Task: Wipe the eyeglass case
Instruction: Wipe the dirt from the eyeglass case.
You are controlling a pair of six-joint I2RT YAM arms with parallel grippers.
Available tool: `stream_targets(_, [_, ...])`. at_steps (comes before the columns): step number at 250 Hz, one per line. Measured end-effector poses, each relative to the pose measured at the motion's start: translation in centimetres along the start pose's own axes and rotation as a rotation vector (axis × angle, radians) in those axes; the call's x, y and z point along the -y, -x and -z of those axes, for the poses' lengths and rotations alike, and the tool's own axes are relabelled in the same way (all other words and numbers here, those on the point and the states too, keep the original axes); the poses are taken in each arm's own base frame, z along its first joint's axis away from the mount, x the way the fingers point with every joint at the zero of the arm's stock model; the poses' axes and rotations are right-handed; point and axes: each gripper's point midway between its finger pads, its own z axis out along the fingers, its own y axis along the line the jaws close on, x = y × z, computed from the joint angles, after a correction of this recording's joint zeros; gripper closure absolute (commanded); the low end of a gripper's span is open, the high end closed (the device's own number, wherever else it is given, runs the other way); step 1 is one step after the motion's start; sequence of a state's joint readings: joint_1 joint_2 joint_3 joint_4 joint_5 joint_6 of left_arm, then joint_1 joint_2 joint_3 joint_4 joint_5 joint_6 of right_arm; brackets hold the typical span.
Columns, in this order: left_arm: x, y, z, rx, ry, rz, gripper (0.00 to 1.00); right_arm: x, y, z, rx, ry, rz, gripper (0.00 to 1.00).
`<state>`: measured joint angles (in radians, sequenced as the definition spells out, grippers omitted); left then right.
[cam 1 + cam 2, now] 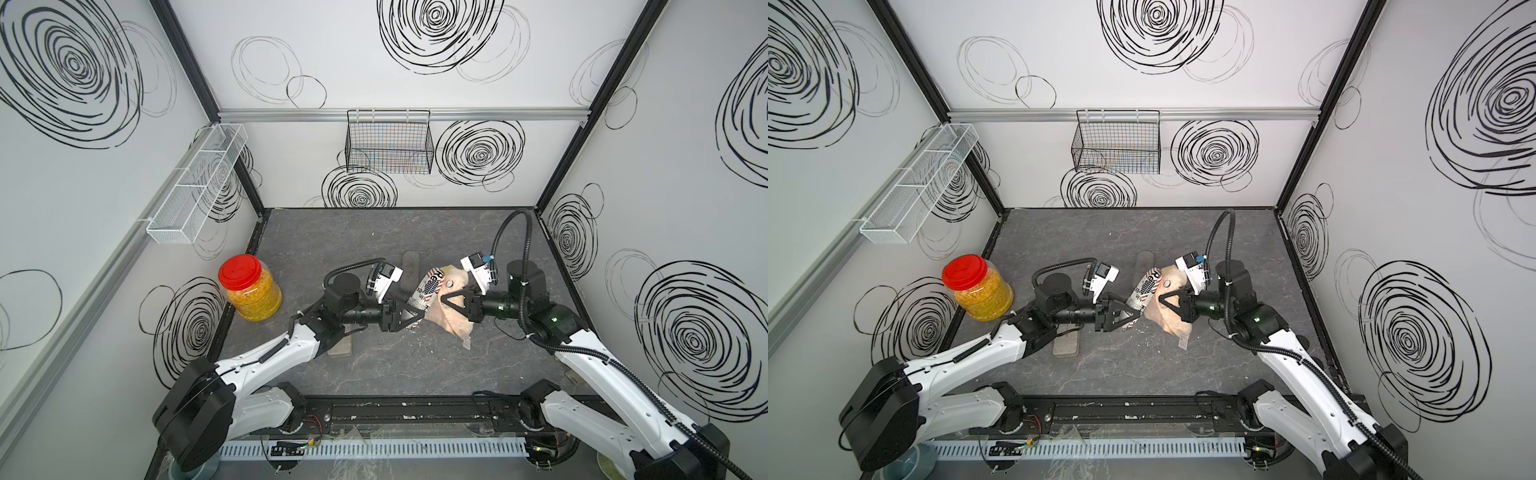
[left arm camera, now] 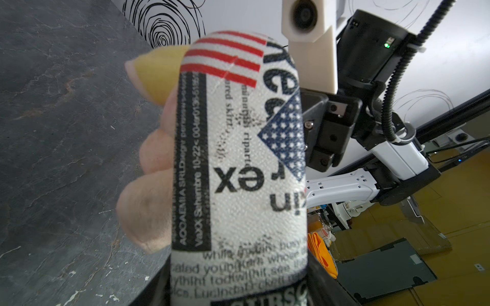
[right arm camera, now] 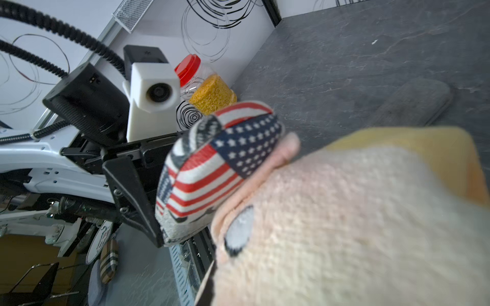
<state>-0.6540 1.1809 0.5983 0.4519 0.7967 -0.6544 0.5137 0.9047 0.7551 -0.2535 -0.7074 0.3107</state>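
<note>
Flag-print eyeglass case (image 1: 428, 291) clamped in left gripper (image 1: 419, 320); right gripper (image 1: 444, 300) pinches peach cloth (image 1: 453, 322) against it.
In both top views the case sticks out of the left jaws toward 1 o'clock, seemingly lifted off the grey slate-look tabletop (image 1: 332, 241); cloth touches its 3 o'clock side. Red-lidded jar (image 1: 251, 291) at 9 o'clock, black wire basket (image 1: 388, 143) at 12. Arms reach inward, wrists facing.
</note>
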Motion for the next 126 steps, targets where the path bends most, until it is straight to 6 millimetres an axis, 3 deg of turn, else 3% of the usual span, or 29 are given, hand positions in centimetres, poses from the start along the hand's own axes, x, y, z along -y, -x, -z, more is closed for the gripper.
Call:
stream_targets(73, [0.0, -0.2, 0.0, -0.014, -0.005, 0.008, 0.48, -1.3, -3.0, -2.3, -0.175, 0.018, 0.045, 1.0])
stream_targets(126, [-0.3, -0.9, 0.0, -0.039, 0.005, 0.021, 0.48, 0.6, -0.8, -1.0, -0.112, -0.161, 0.116, 1.0])
